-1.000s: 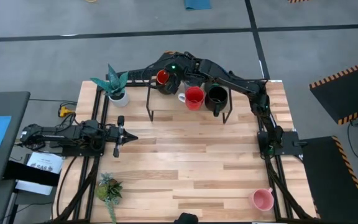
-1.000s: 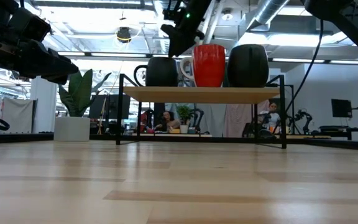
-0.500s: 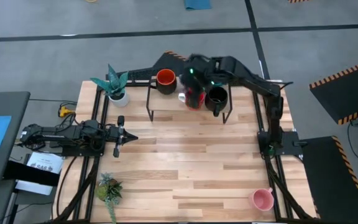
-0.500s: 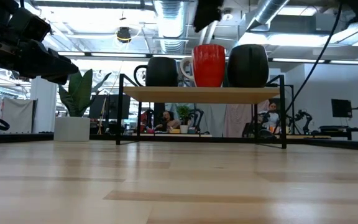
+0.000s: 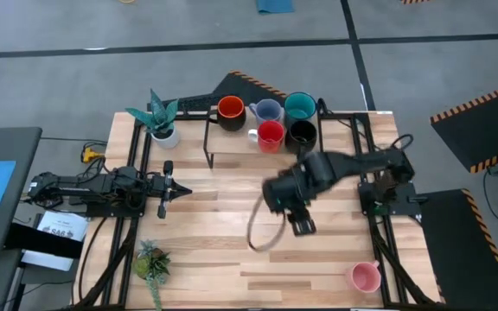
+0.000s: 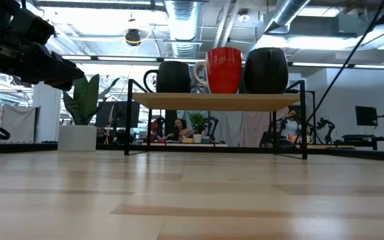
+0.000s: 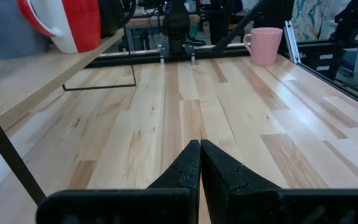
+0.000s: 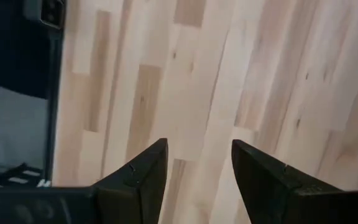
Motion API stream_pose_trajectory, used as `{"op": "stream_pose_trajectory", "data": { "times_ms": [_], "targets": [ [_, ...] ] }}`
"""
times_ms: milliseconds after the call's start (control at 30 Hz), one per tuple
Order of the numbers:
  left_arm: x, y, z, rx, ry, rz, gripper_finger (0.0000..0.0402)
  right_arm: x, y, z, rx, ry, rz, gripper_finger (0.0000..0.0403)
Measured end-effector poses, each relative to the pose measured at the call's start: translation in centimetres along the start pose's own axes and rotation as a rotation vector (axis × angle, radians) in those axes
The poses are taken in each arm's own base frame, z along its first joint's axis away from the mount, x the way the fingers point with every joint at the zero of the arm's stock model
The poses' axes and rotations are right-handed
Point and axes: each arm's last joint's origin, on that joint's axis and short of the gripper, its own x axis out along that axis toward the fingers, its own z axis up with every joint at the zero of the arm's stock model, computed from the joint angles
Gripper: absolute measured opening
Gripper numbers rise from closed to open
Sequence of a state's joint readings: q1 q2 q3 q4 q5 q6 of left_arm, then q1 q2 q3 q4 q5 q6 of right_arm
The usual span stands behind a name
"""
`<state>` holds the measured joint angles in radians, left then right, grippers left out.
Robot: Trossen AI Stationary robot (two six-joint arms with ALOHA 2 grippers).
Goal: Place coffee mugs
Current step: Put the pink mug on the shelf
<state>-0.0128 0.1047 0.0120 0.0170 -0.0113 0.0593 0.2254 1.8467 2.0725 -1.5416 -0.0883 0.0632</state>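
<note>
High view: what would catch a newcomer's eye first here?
Five mugs crowd the small rack at the table's far edge: the orange-lined mug, grey-blue mug, teal mug, red mug and black mug. The right tool hangs open and empty over mid-table. The pink mug stands alone at the near right corner.

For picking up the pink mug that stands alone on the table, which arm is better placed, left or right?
The right one, probably. The right gripper hangs over the table's middle with its jaws open and empty, nearer the pink mug. The left gripper rests at the far left side, jaws shut.
</note>
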Motion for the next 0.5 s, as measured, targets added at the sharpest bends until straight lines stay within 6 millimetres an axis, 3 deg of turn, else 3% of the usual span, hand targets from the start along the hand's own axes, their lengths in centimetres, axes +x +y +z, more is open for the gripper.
{"op": "stream_pose_trajectory", "data": {
  "times_ms": [100,233,367,500],
  "targets": [
    [0.0,0.0,0.0,0.000,0.000,0.000,0.0000,1.2,2.0,-2.0,0.033,0.009,-0.048,0.0202],
    [0.0,0.0,0.0,0.000,0.000,0.000,0.0000,2.6,3.5,-6.0,0.176,-0.001,-0.080,0.0202],
    [0.0,0.0,0.0,0.000,0.000,0.000,0.0000,3.5,4.9,-10.4,0.439,-0.054,-0.049,0.0202],
    [0.0,0.0,0.0,0.000,0.000,0.001,0.0000,4.2,7.5,-14.5,0.743,0.010,0.058,0.0202]
  ]
}}
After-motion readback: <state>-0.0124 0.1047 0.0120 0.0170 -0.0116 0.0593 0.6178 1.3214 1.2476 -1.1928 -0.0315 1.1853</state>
